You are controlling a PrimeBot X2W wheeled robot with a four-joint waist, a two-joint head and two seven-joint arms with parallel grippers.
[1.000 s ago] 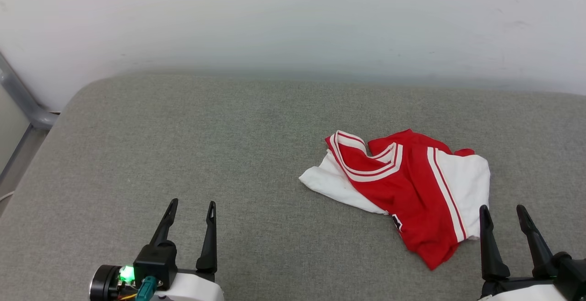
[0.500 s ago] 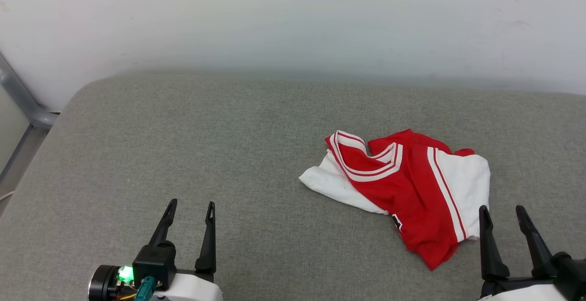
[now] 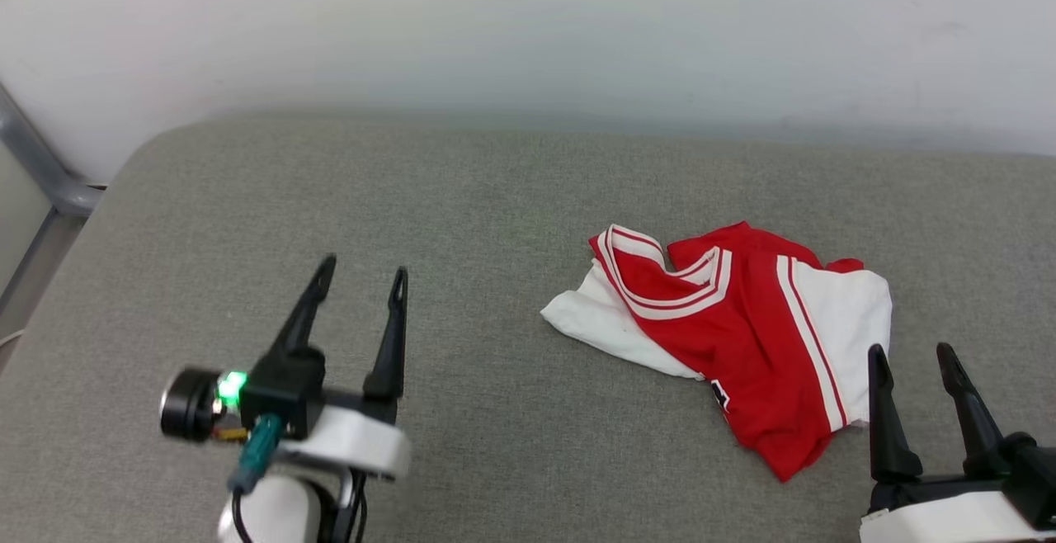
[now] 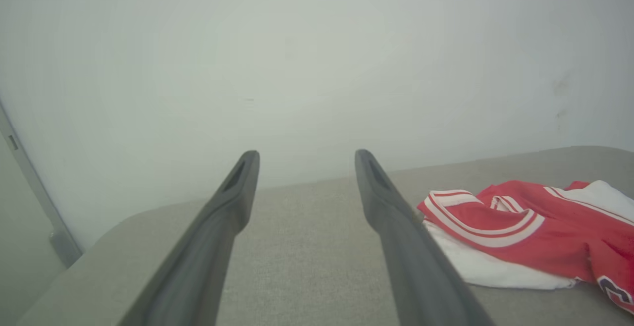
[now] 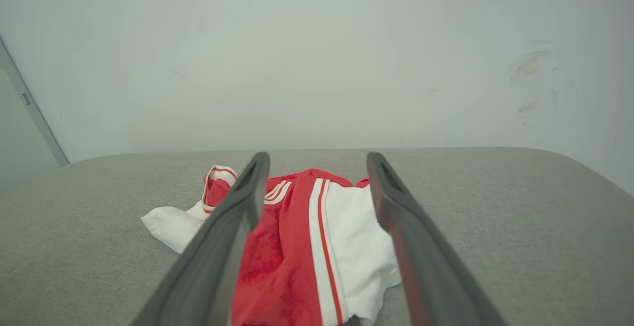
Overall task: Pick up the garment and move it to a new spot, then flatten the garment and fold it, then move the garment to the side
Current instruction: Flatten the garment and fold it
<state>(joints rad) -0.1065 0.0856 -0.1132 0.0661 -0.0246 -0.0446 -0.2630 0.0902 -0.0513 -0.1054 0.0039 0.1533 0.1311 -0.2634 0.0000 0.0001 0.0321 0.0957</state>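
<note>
The crumpled red jersey-style shirt with white sleeves and striped trim lies bunched on the grey woven fabric cushion, right of centre. The right gripper hovers empty with its jaws spread wide, fingertips just beside the shirt's near right edge. In the right wrist view the shirt shows between its fingers. The left gripper, likewise spread and empty, is well apart to the shirt's left

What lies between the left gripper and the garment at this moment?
Nothing but bare surface. In the head view, the open left gripper and the crumpled garment are apart, with only the grey cushion stretching between them.
</note>
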